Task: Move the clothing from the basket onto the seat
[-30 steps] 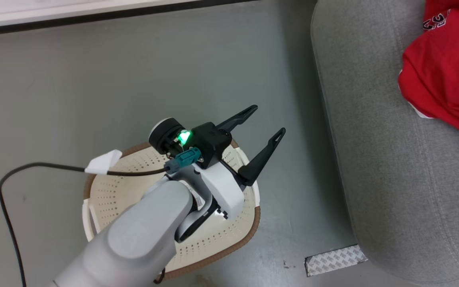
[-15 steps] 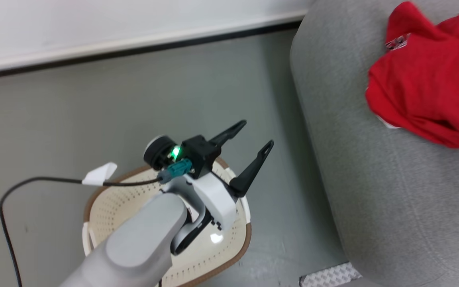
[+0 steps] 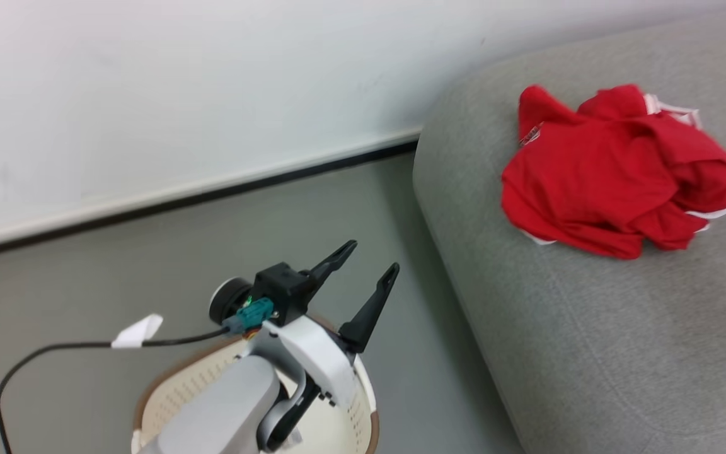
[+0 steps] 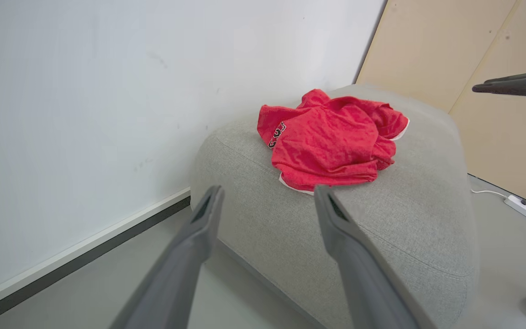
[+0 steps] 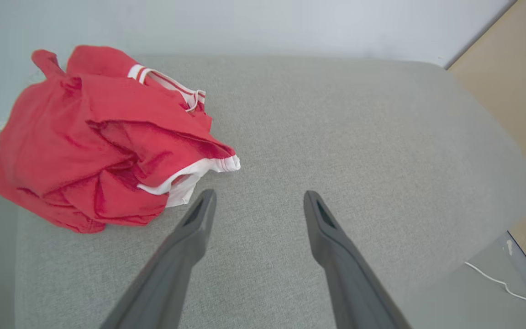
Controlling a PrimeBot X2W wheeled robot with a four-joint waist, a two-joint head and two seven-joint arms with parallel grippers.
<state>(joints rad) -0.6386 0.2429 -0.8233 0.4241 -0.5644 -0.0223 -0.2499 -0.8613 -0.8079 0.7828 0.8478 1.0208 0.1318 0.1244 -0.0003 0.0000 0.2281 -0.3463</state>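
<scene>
Since a moment ago my head has tipped up, so the whole picture has slid. More of the white wall shows now, and the basket sits lower in my head view. That is my looking that moved, not the things. The red clothing lay on the grey seat back then too.

Far on the left, a black cable with a white tag runs over the grey floor to my arm. Next comes the basket, low down and partly behind my arm. The bit of it that I can see has nothing red in it, but I cannot see all of it.

My left gripper hangs over the far edge of the basket. Its two dark fingers are spread wide and hold nothing.

Further right is the seat. The clothing lies on top of it in a crumpled heap, near the end by the wall. Nothing touches it.

My right gripper is over the seat, just beside the heap. Its fingers are spread wide too, with only grey seat between them.

I think the job is nearly over. The clothing is out of the basket and on the seat. What is left, I guess, is to pull my arms back.
</scene>
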